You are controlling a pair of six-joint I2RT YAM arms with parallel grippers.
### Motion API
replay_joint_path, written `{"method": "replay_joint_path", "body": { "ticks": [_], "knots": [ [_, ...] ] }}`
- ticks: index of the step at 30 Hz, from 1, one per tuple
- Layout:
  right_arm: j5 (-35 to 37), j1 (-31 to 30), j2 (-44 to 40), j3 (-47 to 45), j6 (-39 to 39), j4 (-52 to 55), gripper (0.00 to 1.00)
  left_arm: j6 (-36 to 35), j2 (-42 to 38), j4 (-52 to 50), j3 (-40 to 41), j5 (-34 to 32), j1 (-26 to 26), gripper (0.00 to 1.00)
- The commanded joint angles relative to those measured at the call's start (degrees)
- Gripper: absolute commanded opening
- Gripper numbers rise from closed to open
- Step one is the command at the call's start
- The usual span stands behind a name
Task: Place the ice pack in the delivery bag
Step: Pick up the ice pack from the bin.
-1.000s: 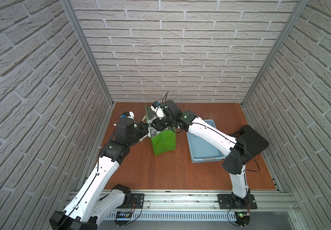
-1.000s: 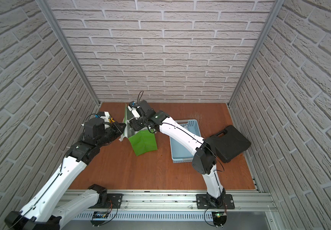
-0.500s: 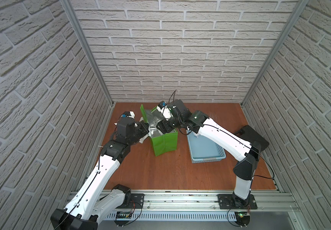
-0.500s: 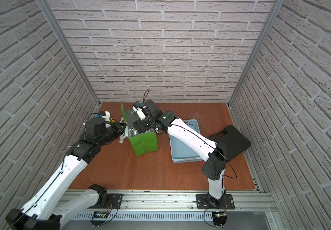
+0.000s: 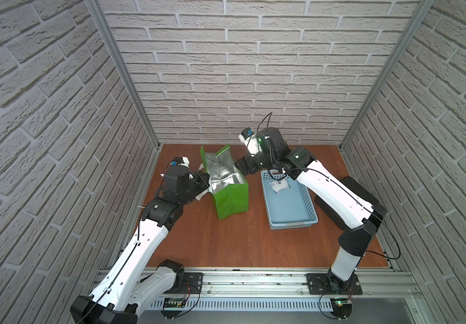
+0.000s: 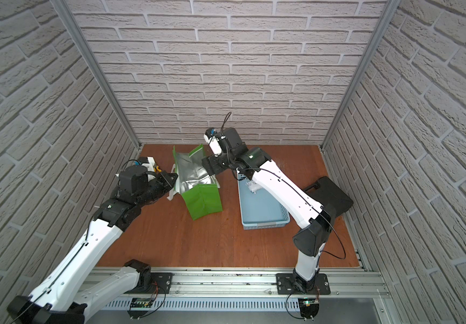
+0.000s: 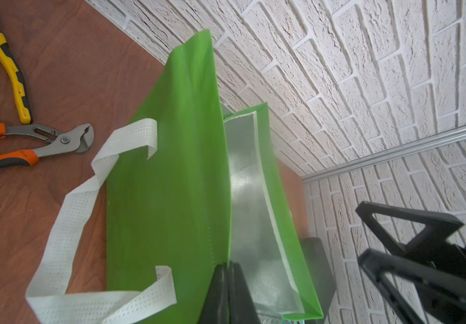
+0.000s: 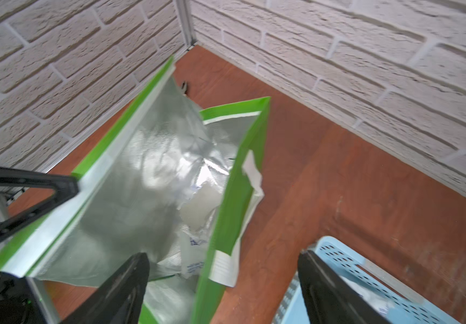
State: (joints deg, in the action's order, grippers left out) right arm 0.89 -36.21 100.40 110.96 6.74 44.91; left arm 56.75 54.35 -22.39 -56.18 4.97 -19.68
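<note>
Finds the ice pack (image 8: pixel 198 210) already inside the delivery bag (image 5: pixel 230 196), below and just ahead of the right tool (image 8: pixel 222 254), leaning on the foil lining by the green wall nearest that tool. Reads its long axis as running down into the bag, away from the tool.

Shows the right tool spread wide with nothing between the jaws, hanging just above the bag's rim on the side toward the blue basket (image 5: pixel 290 221). Shows the left tool (image 7: pixel 228 266) pressed together on the opposite rim, pinching green fabric and lining and holding the mouth open. Puts the right tool much the nearer to the pack, with the left tool across the mouth from it. Notes a white packet (image 5: pixel 279 185) in the basket, behind and below the right tool, untouched.

Against the picture a second ago:
- Right tool: then low over the bag's mouth and less spread, now drawn back toward the basket.
- Bag mouth: then nearly folded shut, now standing open, lining plain in both top views.

Judges the placing done. Expects the next move to be a clean withdrawal, with care not to snag the white strap (image 8: pixel 251 174).
</note>
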Motion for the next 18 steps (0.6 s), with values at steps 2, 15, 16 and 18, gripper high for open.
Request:
{"method": "replay_joint_path", "body": {
  "ticks": [2,15,16,18],
  "knots": [
    [2.03,6.09,-3.82,-10.52,3.75,-5.62,0.88,-1.12,-1.51,1.66,-0.5,-1.0,-0.35,0.0],
    [12.88,15.94,-1.49,-37.22,27.0,-24.79,0.93,-1.48,-2.8,0.92,0.7,-1.53,-0.32,0.0],
    [14.05,15.97,-0.62,-37.84,29.43,-25.37,0.93,-1.43,-2.7,0.86,0.72,-1.48,-0.28,0.0],
    [15.31,15.99,1.11,-38.12,32.46,-25.86,0.93,-1.41,-2.81,0.81,0.79,-1.45,-0.35,0.0]
  ]
}}
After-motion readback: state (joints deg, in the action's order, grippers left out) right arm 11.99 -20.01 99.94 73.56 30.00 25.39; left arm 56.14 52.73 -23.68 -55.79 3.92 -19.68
